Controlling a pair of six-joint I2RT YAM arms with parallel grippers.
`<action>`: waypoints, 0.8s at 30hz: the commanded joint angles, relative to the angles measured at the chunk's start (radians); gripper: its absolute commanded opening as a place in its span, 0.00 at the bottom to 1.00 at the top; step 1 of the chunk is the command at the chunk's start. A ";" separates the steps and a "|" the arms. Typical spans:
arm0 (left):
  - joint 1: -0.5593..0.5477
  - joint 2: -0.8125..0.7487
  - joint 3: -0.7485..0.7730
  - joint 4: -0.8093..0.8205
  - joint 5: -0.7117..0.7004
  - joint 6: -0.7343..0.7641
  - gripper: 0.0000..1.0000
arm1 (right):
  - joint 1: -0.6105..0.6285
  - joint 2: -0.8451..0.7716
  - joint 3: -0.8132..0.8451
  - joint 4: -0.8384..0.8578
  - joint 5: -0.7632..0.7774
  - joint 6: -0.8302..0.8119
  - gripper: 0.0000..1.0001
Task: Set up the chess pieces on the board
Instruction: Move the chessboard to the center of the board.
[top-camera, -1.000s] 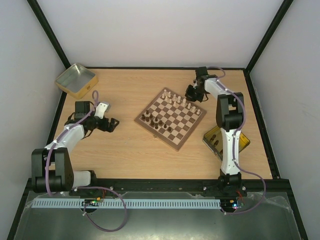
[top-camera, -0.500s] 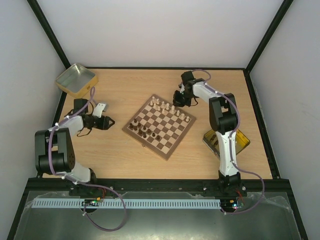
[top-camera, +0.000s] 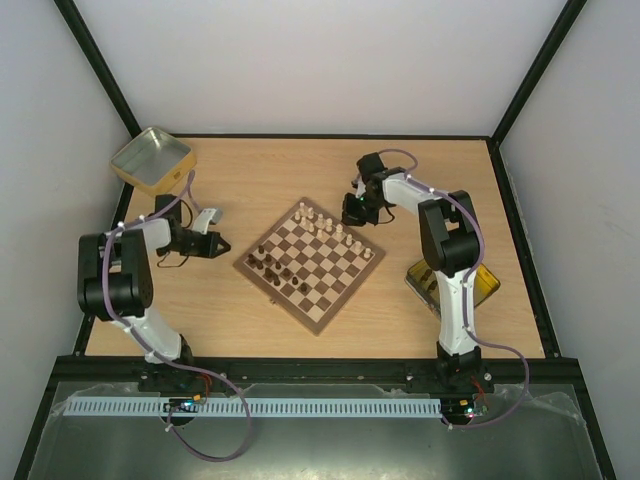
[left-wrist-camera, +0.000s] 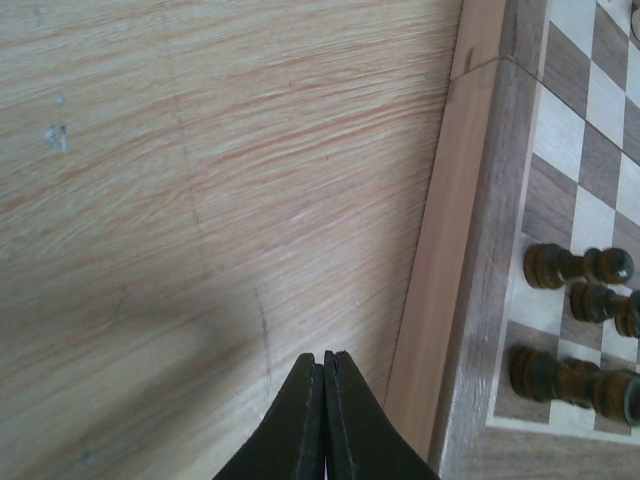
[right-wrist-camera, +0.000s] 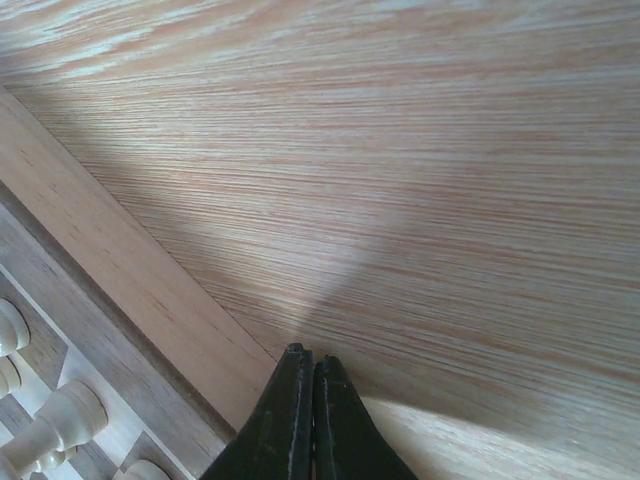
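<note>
The board (top-camera: 312, 290) lies turned like a diamond at the table's middle. Dark chess pieces (top-camera: 272, 266) crowd its left corner, and pale chess pieces (top-camera: 328, 226) line its far right edge. My left gripper (top-camera: 222, 247) is shut and empty, low over the table just left of the board's left corner. In the left wrist view its tips (left-wrist-camera: 325, 356) sit beside the board's border (left-wrist-camera: 450, 270), with dark pieces (left-wrist-camera: 577, 268) beyond. My right gripper (top-camera: 351, 214) is shut and empty, its tips (right-wrist-camera: 308, 352) at the board's far border (right-wrist-camera: 120, 270), near pale pieces (right-wrist-camera: 62, 414).
A gold tin (top-camera: 152, 159) stands at the table's back left corner. A second gold tin (top-camera: 481, 283) with dark pieces inside lies at the right, partly under my right arm. Black frame rails bound the table.
The board has slid left and toward the near edge, with my right gripper following at its far side. My left gripper has shut and come down lower.
</note>
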 joint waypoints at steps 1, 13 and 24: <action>0.004 0.081 0.073 -0.110 0.096 0.045 0.02 | 0.020 -0.047 -0.015 0.006 -0.026 -0.004 0.02; 0.028 0.251 0.180 -0.447 0.198 0.321 0.02 | 0.066 -0.052 -0.067 0.038 -0.038 -0.004 0.02; 0.065 0.350 0.256 -0.662 0.141 0.496 0.02 | 0.073 -0.051 -0.077 0.052 -0.052 0.001 0.02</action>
